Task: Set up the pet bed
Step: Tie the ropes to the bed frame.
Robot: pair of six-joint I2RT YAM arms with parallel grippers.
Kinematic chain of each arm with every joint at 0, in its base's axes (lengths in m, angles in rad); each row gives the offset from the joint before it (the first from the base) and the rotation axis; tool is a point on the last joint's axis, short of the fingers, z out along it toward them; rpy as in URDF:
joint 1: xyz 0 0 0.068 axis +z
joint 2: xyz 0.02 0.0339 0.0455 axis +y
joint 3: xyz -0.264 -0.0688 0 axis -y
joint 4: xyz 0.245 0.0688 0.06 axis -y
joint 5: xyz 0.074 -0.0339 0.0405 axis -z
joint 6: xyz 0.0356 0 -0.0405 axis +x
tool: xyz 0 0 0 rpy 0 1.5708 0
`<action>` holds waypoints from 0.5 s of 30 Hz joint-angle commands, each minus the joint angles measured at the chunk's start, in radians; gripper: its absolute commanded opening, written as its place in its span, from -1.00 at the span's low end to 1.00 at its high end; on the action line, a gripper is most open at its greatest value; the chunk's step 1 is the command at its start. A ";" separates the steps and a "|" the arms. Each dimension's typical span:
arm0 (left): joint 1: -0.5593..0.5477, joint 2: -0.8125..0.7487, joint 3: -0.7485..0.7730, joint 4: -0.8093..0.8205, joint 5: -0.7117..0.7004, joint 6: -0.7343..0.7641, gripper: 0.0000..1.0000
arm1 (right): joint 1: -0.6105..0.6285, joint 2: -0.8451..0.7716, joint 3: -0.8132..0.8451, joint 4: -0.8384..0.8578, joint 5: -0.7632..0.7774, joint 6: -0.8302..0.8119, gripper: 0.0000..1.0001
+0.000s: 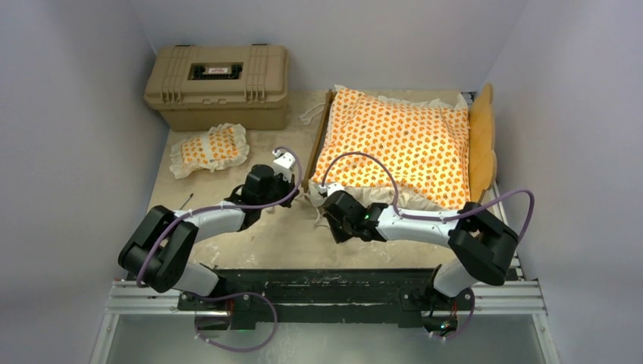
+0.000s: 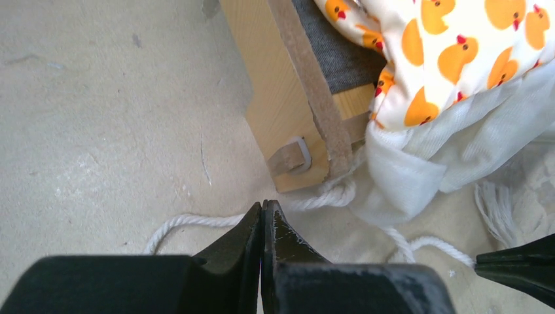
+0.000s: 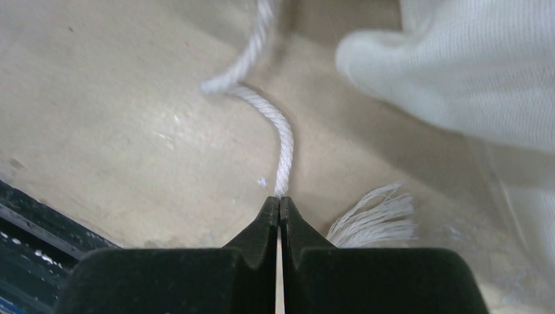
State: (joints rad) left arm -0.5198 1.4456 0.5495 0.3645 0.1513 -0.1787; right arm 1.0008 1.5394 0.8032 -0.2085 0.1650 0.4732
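Pinching cord [image 3: 285,144]: right claw [image 3: 280,201], wrist view only.
Left claw [image 2: 263,208]: clenched over cord, grip unclear.
Pillow [image 1: 208,149]: top view only.

From my seat, the hard case [image 1: 217,85] sits at the back left of the table [image 1: 280,227], with the pillow [image 1: 210,149] just in front of it. To their right stands the bed frame [image 1: 318,140], its headboard [image 1: 481,144] at the far right end. The mattress cushion [image 1: 398,144] lies on the frame, its near edge hanging over the near side. Cord [image 3: 283,140] trails on the table off the frame's near left corner. My left gripper [image 2: 264,212] sits just short of that corner, at the cord. My right gripper [image 3: 280,204] is to its right, in front of the frame, pinching a length of cord.
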 commanded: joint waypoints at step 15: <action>-0.017 -0.059 -0.034 0.039 -0.036 -0.042 -0.73 | -0.004 -0.070 0.097 0.092 -0.017 -0.136 -0.21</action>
State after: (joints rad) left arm -0.5335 1.4277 0.5240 0.3771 0.1440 -0.1997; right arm 1.0008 1.4525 0.8490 -0.2153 0.1635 0.4171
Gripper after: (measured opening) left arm 0.122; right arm 0.377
